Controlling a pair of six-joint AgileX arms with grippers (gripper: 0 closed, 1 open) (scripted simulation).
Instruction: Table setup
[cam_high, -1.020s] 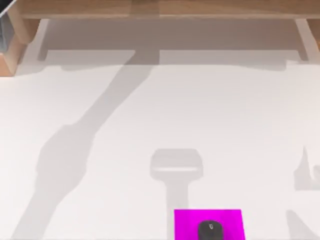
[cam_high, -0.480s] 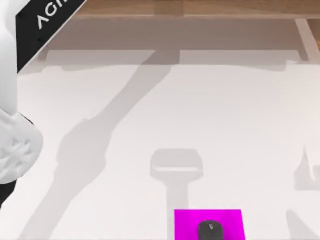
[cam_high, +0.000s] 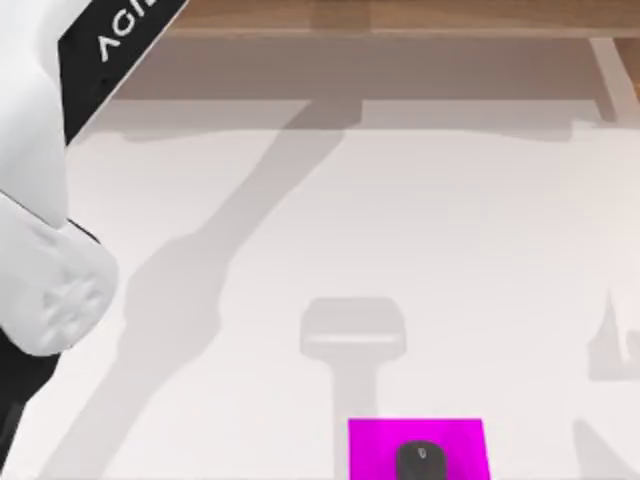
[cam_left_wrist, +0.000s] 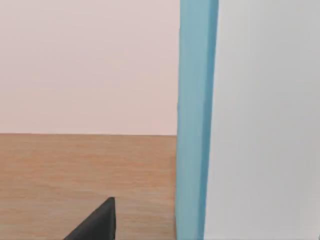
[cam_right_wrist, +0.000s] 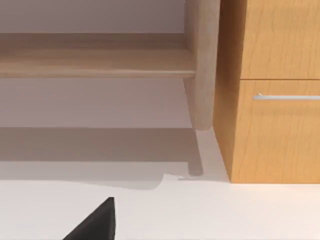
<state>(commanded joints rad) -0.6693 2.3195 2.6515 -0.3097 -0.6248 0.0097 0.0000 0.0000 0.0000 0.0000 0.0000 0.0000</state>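
The table (cam_high: 450, 230) is a broad white matte top that spans the top view. My left arm (cam_high: 40, 200), white with a black lettered band, reaches in over its left edge and casts a long shadow across the top. A dark corner of my left gripper (cam_left_wrist: 97, 222) shows in the left wrist view, against a wooden surface (cam_left_wrist: 75, 170). A dark corner of my right gripper (cam_right_wrist: 97, 222) shows in the right wrist view, low over the white table (cam_right_wrist: 225, 210).
A magenta pad (cam_high: 370, 445) with a dark mouse (cam_high: 420, 462) lies at the front edge. A light-brown wooden frame (cam_high: 400, 15) runs along the back. The right wrist view faces a wooden drawer cabinet (cam_right_wrist: 275, 125) and a shelf (cam_right_wrist: 95, 62). A blue upright panel (cam_left_wrist: 196, 120) stands in the left wrist view.
My left arm has swung into the top view from the left edge and moved further right. Its shadow on the table has shifted right with it. Pad and mouse have not moved.
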